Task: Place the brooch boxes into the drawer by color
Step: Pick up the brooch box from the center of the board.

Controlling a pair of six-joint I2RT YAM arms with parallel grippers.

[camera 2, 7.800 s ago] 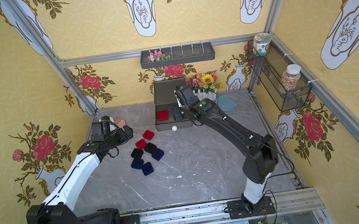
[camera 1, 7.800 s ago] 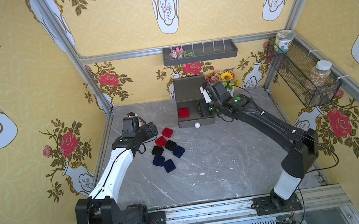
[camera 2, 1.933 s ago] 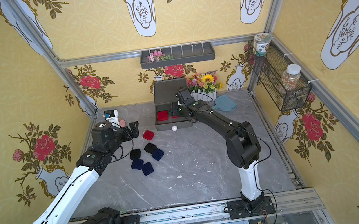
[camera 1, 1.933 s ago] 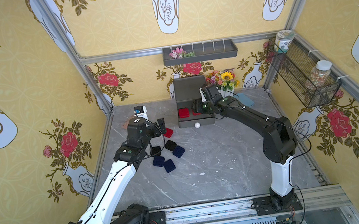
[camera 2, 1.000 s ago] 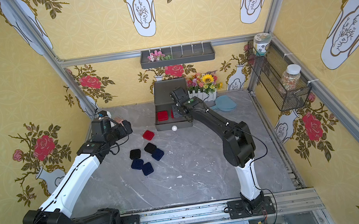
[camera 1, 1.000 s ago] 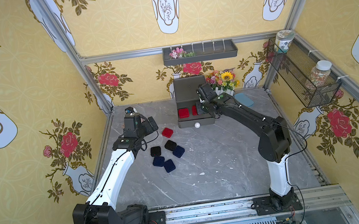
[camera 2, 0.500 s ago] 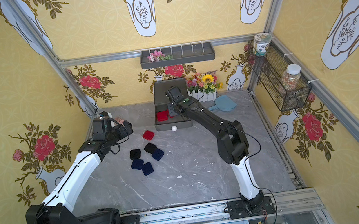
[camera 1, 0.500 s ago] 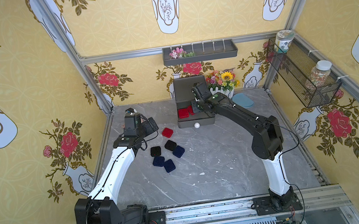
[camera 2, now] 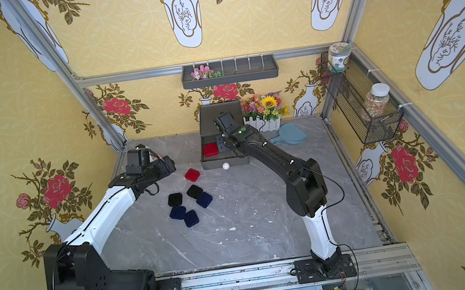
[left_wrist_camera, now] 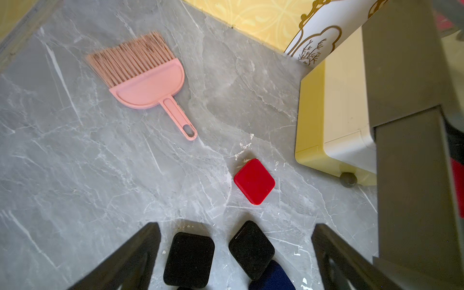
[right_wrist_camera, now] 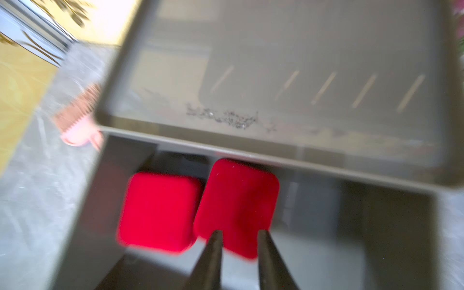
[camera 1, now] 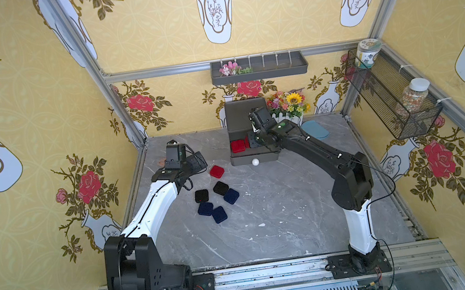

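At the 12 o'clock edge of the grey marble tabletop (camera 1: pixel 281 221) stood the small boxy three-tier chest (camera 1: pixel 243 110), its dark grey top drawer (camera 1: pixel 254 158) pulled out. Inside lay a flat red velvet brooch box (right_wrist_camera: pixel 158 213), and at its 3 o'clock a second red box (right_wrist_camera: pixel 238 200) tilted against it. The right gripper (right_wrist_camera: pixel 238 232) hung just over that tilted box, jaws narrowly parted; blur hid any contact. Toward 9 o'clock from the table's centre a third red box (camera 1: pixel 216 171) lay at 12 o'clock of a cluster: two black velvet boxes (camera 1: pixel 201 195) (camera 1: pixel 220 188) and three navy velvet boxes (camera 1: pixel 231 196) (camera 1: pixel 205 208) (camera 1: pixel 219 214). The left gripper (left_wrist_camera: pixel 236 227) hovered at 10 o'clock of it, jaws spread wide, holding nothing.
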